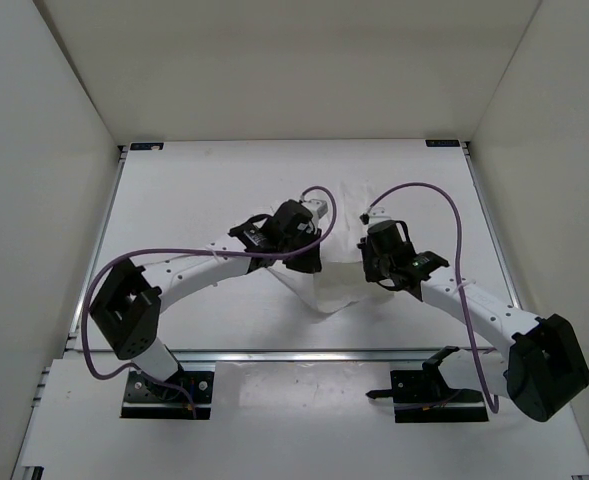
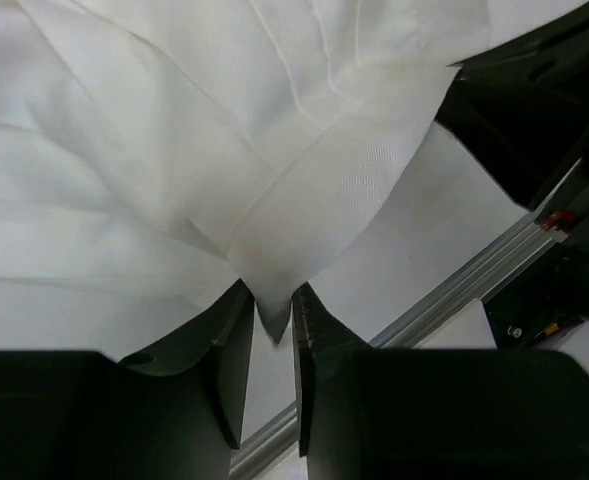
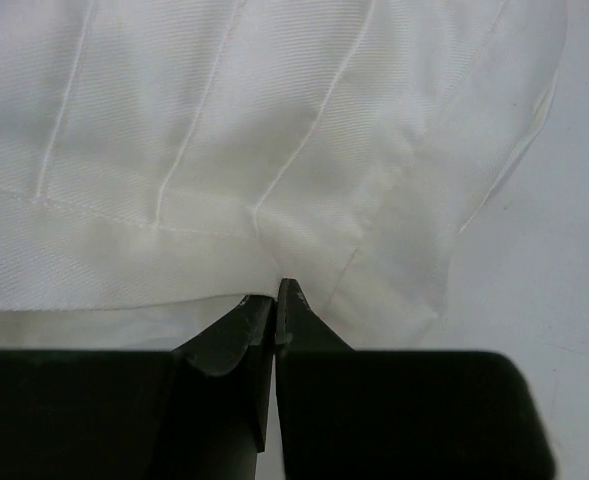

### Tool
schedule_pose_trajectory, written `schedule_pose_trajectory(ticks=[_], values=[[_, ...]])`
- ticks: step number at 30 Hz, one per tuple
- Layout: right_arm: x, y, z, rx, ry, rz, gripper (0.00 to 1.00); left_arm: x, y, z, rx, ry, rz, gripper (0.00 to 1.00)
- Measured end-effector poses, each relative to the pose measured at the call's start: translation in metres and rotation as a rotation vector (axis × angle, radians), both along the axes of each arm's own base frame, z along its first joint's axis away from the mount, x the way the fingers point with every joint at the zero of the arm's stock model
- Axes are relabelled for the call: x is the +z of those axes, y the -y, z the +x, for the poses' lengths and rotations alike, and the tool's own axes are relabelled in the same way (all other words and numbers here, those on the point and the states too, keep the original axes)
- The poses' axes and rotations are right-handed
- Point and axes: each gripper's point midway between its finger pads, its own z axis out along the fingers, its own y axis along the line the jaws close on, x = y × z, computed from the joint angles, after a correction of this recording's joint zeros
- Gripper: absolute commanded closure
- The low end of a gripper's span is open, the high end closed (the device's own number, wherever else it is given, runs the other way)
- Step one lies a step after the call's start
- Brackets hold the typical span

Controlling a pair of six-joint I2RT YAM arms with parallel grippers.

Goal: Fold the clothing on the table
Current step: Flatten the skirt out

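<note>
Pinching clothing (image 3: 274, 120), right gripper (image 3: 276, 296) closed, left gripper (image 2: 272, 305) ajar

The clothing (image 1: 336, 272) lies on the desk (image 1: 194, 190), near mid-width. The left gripper (image 2: 272, 305) sits at the left side of the clothing, with one corner of the clothing between its fingers. The right gripper (image 3: 276, 295) sits at the right side of the clothing, its tips meeting on a hemmed edge. The rail (image 1: 304, 353) runs in front of the clothing. The desk extends behind the clothing and to both sides of it.
</note>
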Motion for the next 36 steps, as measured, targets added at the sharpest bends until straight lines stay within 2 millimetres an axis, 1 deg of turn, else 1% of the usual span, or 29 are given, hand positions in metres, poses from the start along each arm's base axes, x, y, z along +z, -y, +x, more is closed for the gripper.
schedule_pose_trajectory(ticks=[1, 2, 3, 4, 5, 6, 8, 12, 13, 16, 18, 19, 21, 26, 28, 29, 30, 32, 33, 34, 35, 36], values=[[0.000, 0.000, 0.000, -0.002, -0.002, 0.003, 1.00, -0.005, 0.000, -0.004, -0.002, -0.003, 0.013, 0.59], [0.000, 0.000, 0.000, -0.003, -0.004, 0.004, 1.00, -0.010, 0.000, -0.010, -0.009, -0.009, 0.023, 0.49], [-0.001, 0.000, 0.000, -0.003, -0.005, 0.005, 1.00, -0.014, 0.002, -0.016, -0.019, -0.016, 0.030, 0.37], [-0.001, 0.000, 0.000, -0.004, -0.007, 0.004, 1.00, -0.018, 0.004, -0.023, -0.031, -0.019, 0.038, 0.33], [-0.003, 0.000, 0.000, -0.005, -0.014, 0.002, 1.00, -0.022, 0.005, -0.027, -0.035, -0.020, 0.045, 0.25], [-0.004, -0.001, -0.001, -0.004, -0.020, 0.000, 1.00, -0.027, 0.005, -0.032, -0.039, -0.020, 0.054, 0.21], [-0.006, -0.003, 0.000, -0.001, -0.031, -0.005, 1.00, -0.037, 0.005, -0.040, -0.043, -0.021, 0.082, 0.17], [-0.005, -0.004, 0.001, -0.002, -0.040, -0.004, 1.00, -0.054, -0.005, -0.047, -0.030, -0.010, 0.139, 0.16], [-0.003, -0.005, 0.002, -0.002, -0.040, 0.000, 1.00, -0.058, -0.008, -0.047, -0.023, -0.004, 0.155, 0.19], [0.000, -0.006, 0.003, -0.010, -0.042, 0.017, 1.00, -0.069, -0.017, -0.043, 0.015, 0.030, 0.192, 0.23], [0.001, -0.007, 0.003, -0.013, -0.045, 0.023, 1.00, -0.073, -0.019, -0.039, 0.033, 0.056, 0.202, 0.25], [0.002, -0.008, 0.003, -0.014, -0.045, 0.026, 1.00, -0.074, -0.019, -0.037, 0.042, 0.073, 0.203, 0.24], [0.002, -0.008, 0.003, -0.014, -0.048, 0.028, 1.00, -0.073, -0.016, -0.035, 0.050, 0.101, 0.198, 0.23], [0.001, -0.008, 0.001, -0.014, -0.060, 0.038, 1.00, -0.072, 0.000, -0.036, 0.033, 0.128, 0.158, 0.25], [0.001, -0.009, 0.001, -0.013, -0.062, 0.042, 1.00, -0.073, 0.002, -0.039, 0.025, 0.131, 0.160, 0.26], [0.001, -0.008, 0.001, -0.014, -0.063, 0.044, 1.00, -0.075, 0.003, -0.038, 0.028, 0.138, 0.166, 0.29], [0.002, -0.008, 0.002, -0.015, -0.063, 0.046, 1.00, -0.077, 0.002, -0.038, 0.032, 0.143, 0.177, 0.33], [0.002, -0.008, 0.002, -0.017, -0.065, 0.049, 1.00, -0.084, 0.000, -0.037, 0.035, 0.157, 0.207, 0.37], [0.002, -0.008, 0.002, -0.017, -0.065, 0.050, 1.00, -0.089, -0.001, -0.037, 0.033, 0.163, 0.224, 0.43], [0.003, -0.009, 0.002, -0.016, -0.065, 0.050, 1.00, -0.094, -0.002, -0.036, 0.036, 0.168, 0.242, 0.55], [0.003, -0.008, 0.003, -0.019, -0.064, 0.051, 1.00, -0.099, -0.004, -0.036, 0.039, 0.170, 0.259, 0.61], [0.005, -0.008, 0.004, -0.022, -0.062, 0.052, 1.00, -0.103, -0.006, -0.035, 0.041, 0.173, 0.277, 0.77]])
